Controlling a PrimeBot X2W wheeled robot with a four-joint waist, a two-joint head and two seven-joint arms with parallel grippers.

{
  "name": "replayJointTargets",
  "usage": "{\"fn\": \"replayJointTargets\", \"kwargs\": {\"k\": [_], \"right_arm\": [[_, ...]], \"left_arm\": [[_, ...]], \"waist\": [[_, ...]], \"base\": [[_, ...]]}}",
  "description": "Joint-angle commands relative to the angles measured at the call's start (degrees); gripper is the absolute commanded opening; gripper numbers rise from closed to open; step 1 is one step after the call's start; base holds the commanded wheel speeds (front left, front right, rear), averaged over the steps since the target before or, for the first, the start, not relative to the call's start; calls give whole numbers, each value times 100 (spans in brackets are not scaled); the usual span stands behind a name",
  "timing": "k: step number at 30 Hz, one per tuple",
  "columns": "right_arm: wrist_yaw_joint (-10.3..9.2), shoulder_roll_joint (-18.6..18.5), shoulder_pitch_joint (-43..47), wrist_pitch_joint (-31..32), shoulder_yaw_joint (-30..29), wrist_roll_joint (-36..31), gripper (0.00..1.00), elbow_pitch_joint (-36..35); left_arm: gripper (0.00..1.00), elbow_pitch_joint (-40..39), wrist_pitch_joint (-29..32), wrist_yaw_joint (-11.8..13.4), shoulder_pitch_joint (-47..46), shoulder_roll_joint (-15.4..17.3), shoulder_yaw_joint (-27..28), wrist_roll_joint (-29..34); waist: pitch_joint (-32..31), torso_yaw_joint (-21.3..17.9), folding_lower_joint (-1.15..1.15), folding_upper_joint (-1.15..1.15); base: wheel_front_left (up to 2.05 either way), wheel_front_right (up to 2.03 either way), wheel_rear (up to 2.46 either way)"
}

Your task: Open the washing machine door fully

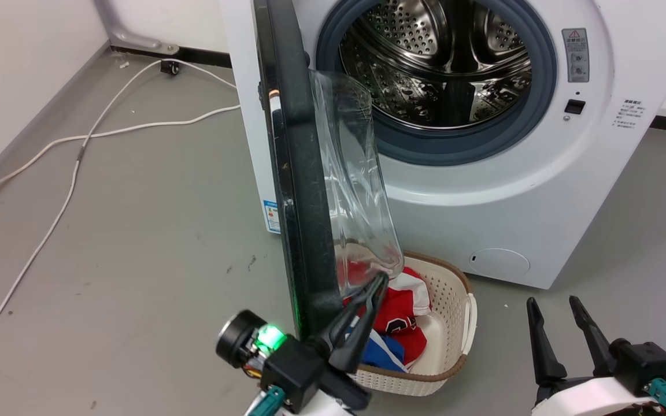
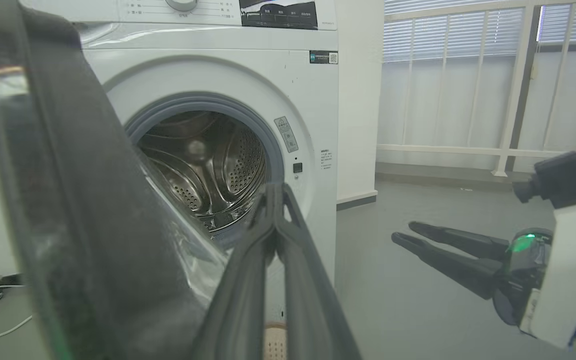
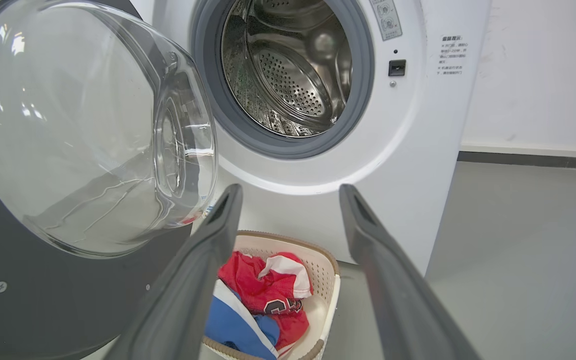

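Observation:
The washing machine door (image 1: 301,173) stands out from the white machine (image 1: 541,190) roughly at a right angle, edge-on in the head view, and its clear glass bowl (image 1: 356,190) bulges to the right. My left gripper (image 1: 379,281) is shut with nothing between its fingers. Its tips sit at the bowl's lower edge on the door's inner side; contact is unclear. In the left wrist view the door (image 2: 68,200) rises just left of the shut left gripper (image 2: 274,189). My right gripper (image 1: 553,302) hangs open at the lower right, clear of the door (image 3: 43,280).
The steel drum (image 1: 437,63) is exposed behind its grey rubber ring. A cream laundry basket (image 1: 466,312) with red and blue clothes sits on the floor under the door, between my arms. White cables (image 1: 78,144) trail across the grey floor at left. A railing (image 2: 468,150) stands at right.

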Motion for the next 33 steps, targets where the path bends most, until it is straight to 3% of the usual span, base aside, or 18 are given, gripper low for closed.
{"fn": "replayJointTargets", "kwargs": {"k": [1,14,26,33], "right_arm": [[-4,14,-40,-11,-13,56,100,0],[-4,14,-84,-11,-69,31,100,36],[-4,13,-91,-11,-13,-27,100,154],[-4,12,-207,-11,72,-171,100,245]], "left_arm": [[0,146,-10,-9,80,9,-61,8],[0,1075,15,246,-8,37,150,-212],[0,859,1,375,37,25,685,-407],[0,878,0,423,-103,124,1348,-598]], "waist": [[29,-12,0,0],[171,124,0,0],[251,971,0,0],[504,1262,0,0]], "base": [[0,0,0],[0,0,0],[0,0,0],[0,0,0]]}}
